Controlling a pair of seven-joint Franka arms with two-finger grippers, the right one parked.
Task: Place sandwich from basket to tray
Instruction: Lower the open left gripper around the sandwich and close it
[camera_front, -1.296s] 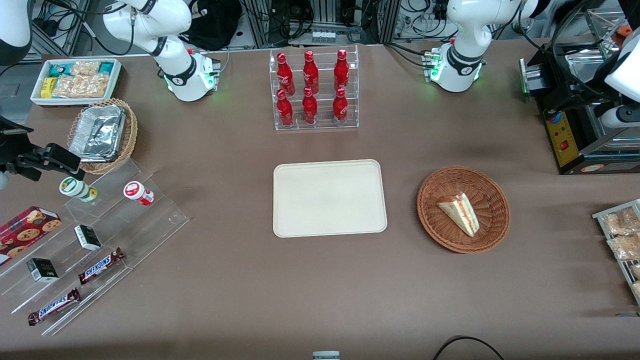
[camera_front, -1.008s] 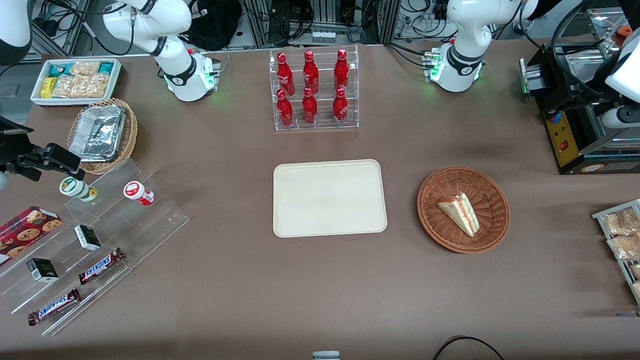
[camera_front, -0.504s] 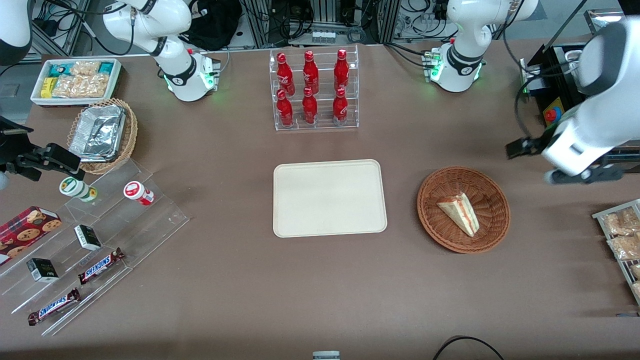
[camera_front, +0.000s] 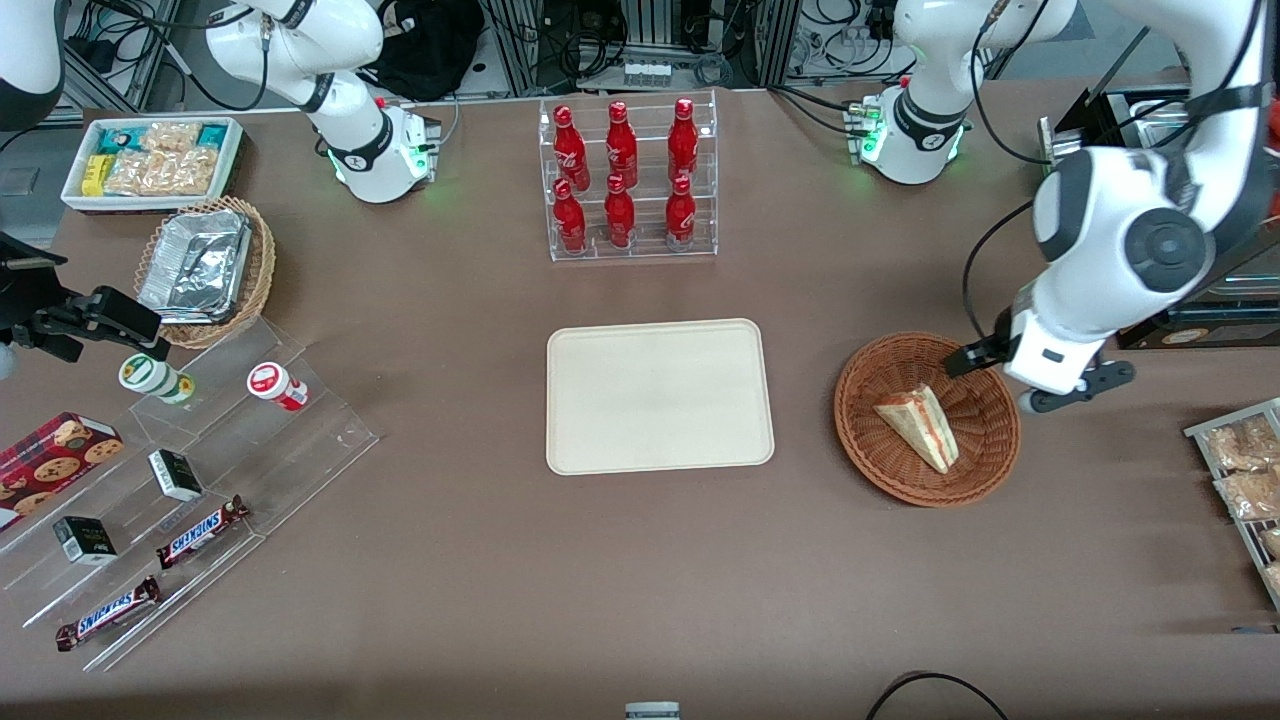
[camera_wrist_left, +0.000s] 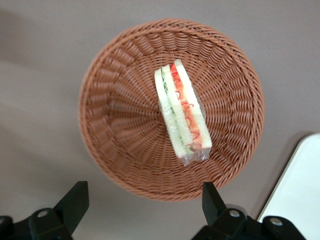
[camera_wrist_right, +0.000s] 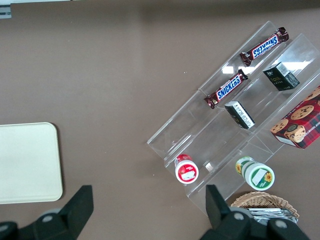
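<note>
The sandwich, a wrapped pale wedge with red and green filling, lies in the round reddish-brown basket. The cream tray lies flat beside the basket, toward the parked arm's end, with nothing on it. My gripper hangs above the basket's rim on the side toward the working arm's end, a little farther from the front camera than the sandwich. In the left wrist view the gripper is open wide over the basket's rim, holding nothing. The sandwich and a corner of the tray show there too.
A clear rack of red bottles stands farther from the front camera than the tray. A black machine and a rack of bagged snacks sit toward the working arm's end. An acrylic shelf with snacks and a foil-tray basket lie toward the parked arm's end.
The left arm has swung in from the working arm's end of the table and lowered toward the basket. Sandwich, basket and tray have not moved.
</note>
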